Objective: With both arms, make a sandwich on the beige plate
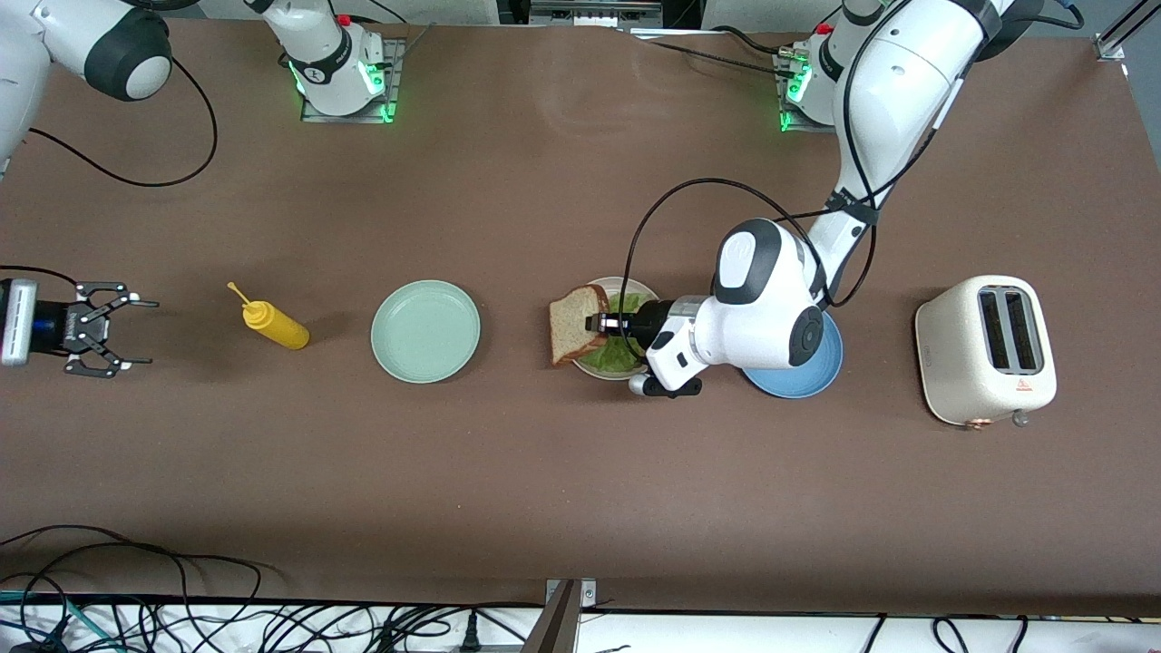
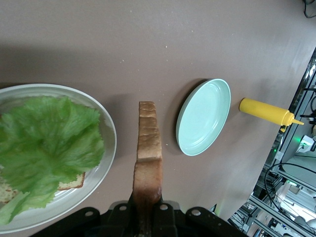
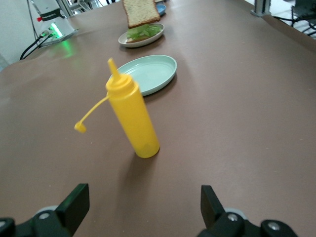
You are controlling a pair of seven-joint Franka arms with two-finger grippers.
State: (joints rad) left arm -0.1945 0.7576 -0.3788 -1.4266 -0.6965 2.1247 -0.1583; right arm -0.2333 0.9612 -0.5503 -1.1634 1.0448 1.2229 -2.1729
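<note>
- Brown desk [image 1: 544,472] carries, from the right arm's end:
- yellow squeeze bottle [image 1: 272,326]
- mint-green plate [image 1: 425,330]
- beige plate [image 1: 606,369]
- blue plate [image 1: 807,376]
- cream toaster [image 1: 985,350]

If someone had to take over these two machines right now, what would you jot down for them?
Left claw: shut on a bread slice, held over the beige plate's edge.
Right claw: open, waiting at its end of the table, near the yellow squeeze bottle.
Done: lettuce lies on the bottom bread slice on the beige plate.
Left: lay the held slice on the lettuce and let go.
</note>
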